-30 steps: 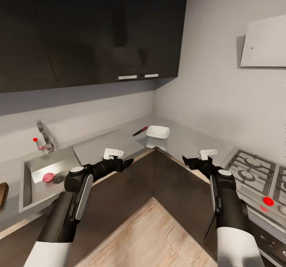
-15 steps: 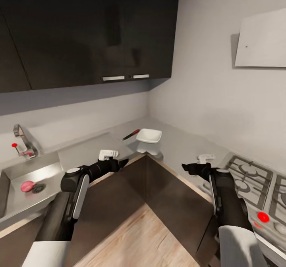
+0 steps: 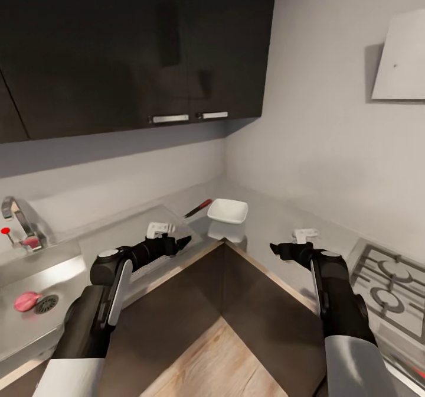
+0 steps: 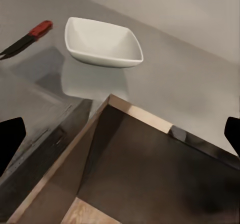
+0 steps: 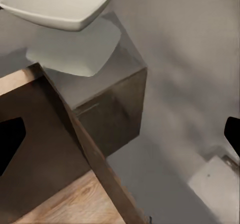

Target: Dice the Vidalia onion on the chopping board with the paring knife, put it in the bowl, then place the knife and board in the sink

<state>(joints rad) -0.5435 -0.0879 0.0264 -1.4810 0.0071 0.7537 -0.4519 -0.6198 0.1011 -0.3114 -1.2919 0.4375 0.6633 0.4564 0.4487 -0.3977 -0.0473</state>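
A gas hob (image 3: 386, 282) with dark grates is sitting at the right end of the bench, under a pale extractor hood (image 3: 401, 60) that is hanging on the grey wall. Pale wood-plank floor (image 3: 218, 361) is showing below the dark lower cabinet fronts (image 3: 236, 290).

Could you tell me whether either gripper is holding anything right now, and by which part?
Nothing is held: the left gripper and right gripper both hang open and empty near the glossy pale-grey countertop.

Both arms forward, left hand (image 3: 182, 242) and right hand (image 3: 276, 248) open, empty
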